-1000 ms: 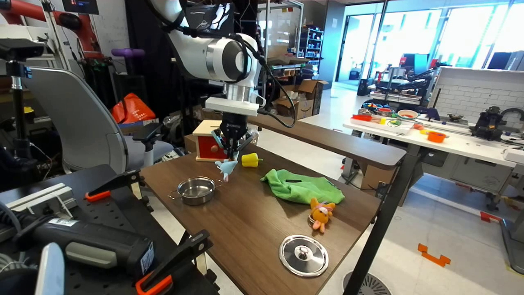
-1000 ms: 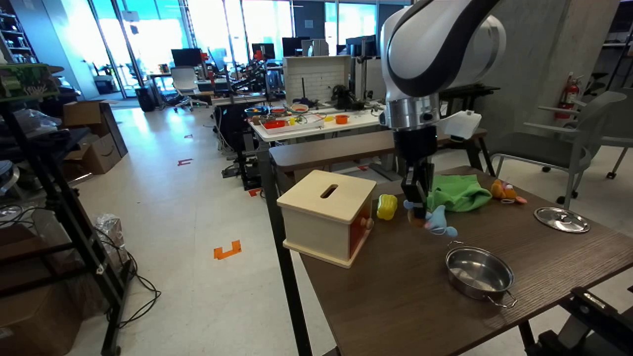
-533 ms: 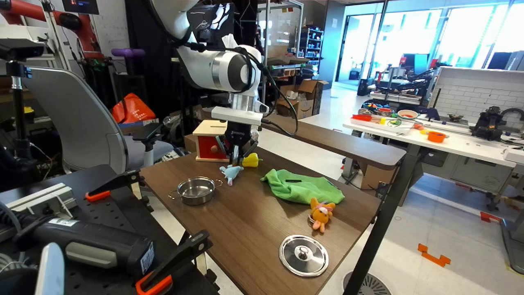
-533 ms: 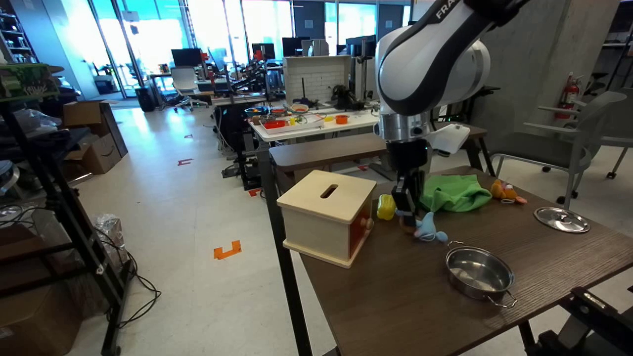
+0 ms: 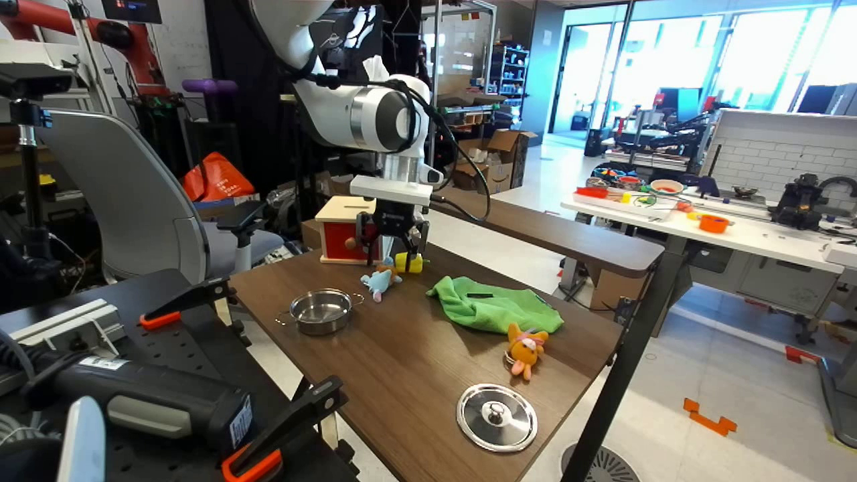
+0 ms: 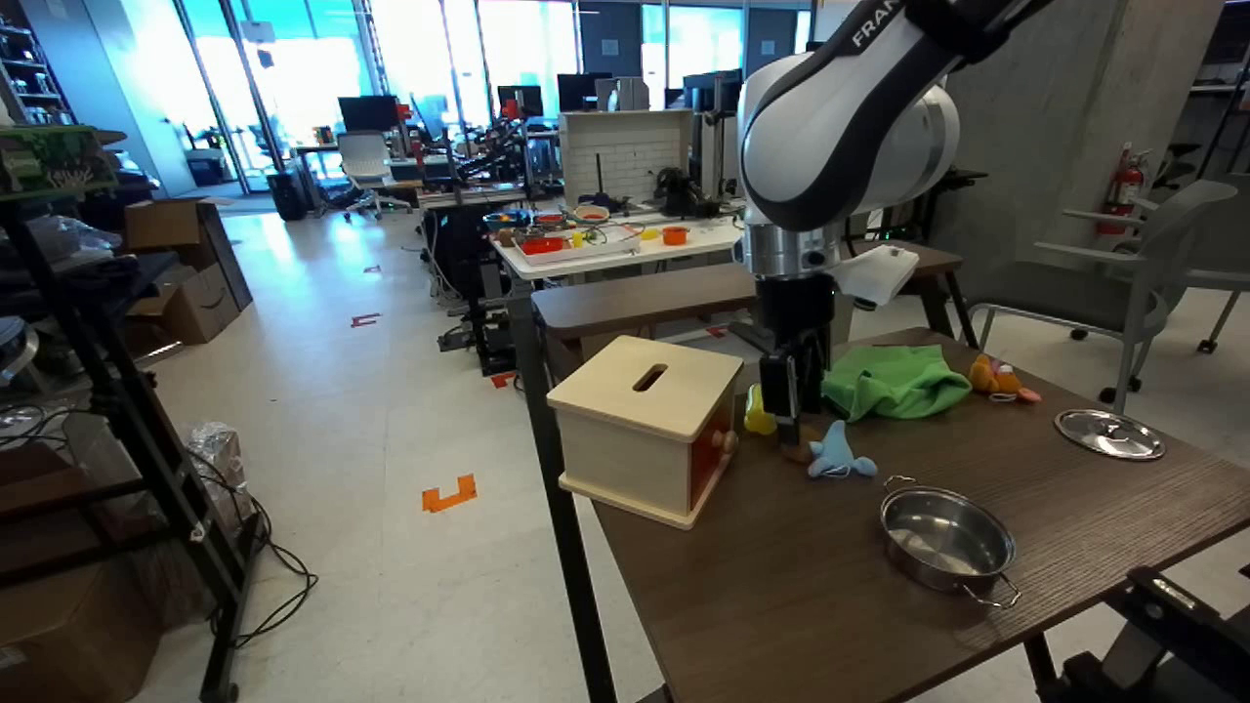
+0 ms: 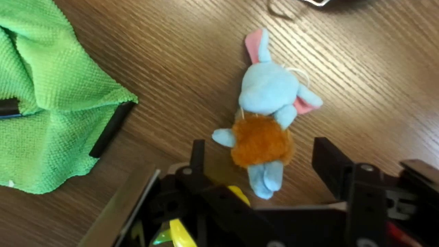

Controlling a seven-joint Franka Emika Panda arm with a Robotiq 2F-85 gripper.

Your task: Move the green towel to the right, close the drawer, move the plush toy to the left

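My gripper (image 7: 259, 145) is open above the table, its fingers (image 7: 197, 154) apart on either side of the blue plush toy (image 7: 269, 89). The toy, with a fuzzy orange body, lies on the wood, a gap showing between it and each finger. In an exterior view the plush toy (image 6: 835, 454) rests just in front of the gripper (image 6: 789, 434). The green towel (image 5: 495, 308) lies crumpled farther along the table; part of it, the towel (image 7: 58, 103), shows at the wrist view's left. The red-fronted drawer (image 5: 345, 242) sits flush in its wooden box (image 6: 625, 439).
A yellow pepper (image 5: 408, 262) lies right beside the gripper, partly behind it. A steel pot (image 5: 321, 311) stands near the blue toy. An orange plush toy (image 5: 524, 351) lies by the towel, and a pot lid (image 5: 497, 417) lies near the table's end.
My gripper has come down and slightly toward the pepper with the blue toy, then opened. The toy, hanging from the fingers one second ago, now lies released on the table.
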